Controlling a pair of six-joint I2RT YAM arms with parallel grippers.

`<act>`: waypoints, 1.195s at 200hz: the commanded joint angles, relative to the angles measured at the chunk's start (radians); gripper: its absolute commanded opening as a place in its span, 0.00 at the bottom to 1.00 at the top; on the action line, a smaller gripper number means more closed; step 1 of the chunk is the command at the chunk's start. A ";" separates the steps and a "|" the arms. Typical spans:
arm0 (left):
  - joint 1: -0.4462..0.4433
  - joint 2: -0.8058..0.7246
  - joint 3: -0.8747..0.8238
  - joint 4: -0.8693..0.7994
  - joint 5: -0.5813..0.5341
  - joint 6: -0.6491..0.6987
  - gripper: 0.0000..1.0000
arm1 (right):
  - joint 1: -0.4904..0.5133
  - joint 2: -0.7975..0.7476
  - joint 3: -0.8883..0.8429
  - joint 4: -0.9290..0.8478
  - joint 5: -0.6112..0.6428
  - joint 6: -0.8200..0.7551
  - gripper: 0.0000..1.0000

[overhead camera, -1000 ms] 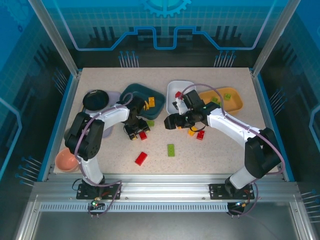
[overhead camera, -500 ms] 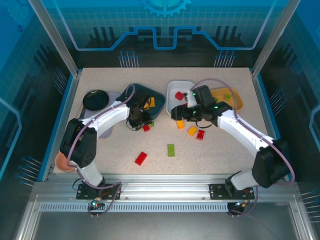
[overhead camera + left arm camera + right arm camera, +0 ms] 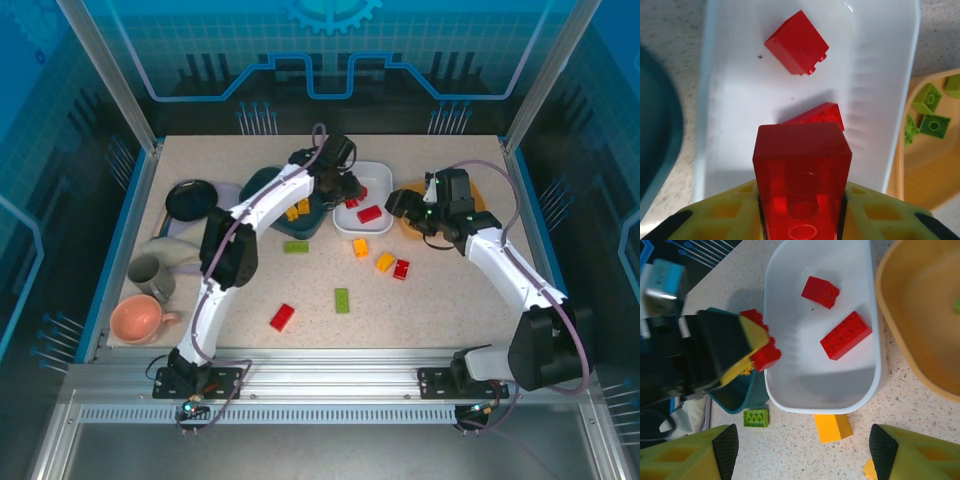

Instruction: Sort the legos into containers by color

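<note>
Red lego [image 3: 801,170] clamped in left hand [image 3: 801,210], hanging over the white tray [image 3: 735,100]. Two more red legos [image 3: 797,42] lie in the tray ahead of that hand. Orange tray [image 3: 922,175] with green legos [image 3: 934,125] is to its right. Right hand [image 3: 802,452] spread wide, empty. Yellow lego [image 3: 832,428] on table [image 3: 920,430] just ahead of it.

A black round dish [image 3: 192,198] sits toward the far left corner of a speckled beige tabletop [image 3: 440,320]. Nearer the camera along the same left edge stand a grey mug [image 3: 148,272] and, closest of all, a pink cup [image 3: 133,320] with its handle turned to the right. An aluminium rail [image 3: 330,385] runs across the near edge, while blue translucent panels [image 3: 200,50] with a gear motif enclose the back.
</note>
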 commanded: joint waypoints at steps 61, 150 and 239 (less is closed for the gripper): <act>0.002 0.196 0.286 -0.100 0.017 0.019 0.66 | -0.020 -0.068 -0.035 -0.041 -0.001 0.006 0.74; -0.017 -0.268 -0.108 -0.009 0.027 -0.025 0.73 | 0.198 0.024 0.142 -0.430 0.237 -0.325 0.68; -0.030 -0.758 -1.008 0.145 0.134 -0.158 0.69 | 0.515 -0.050 0.039 -0.459 0.230 -0.460 0.68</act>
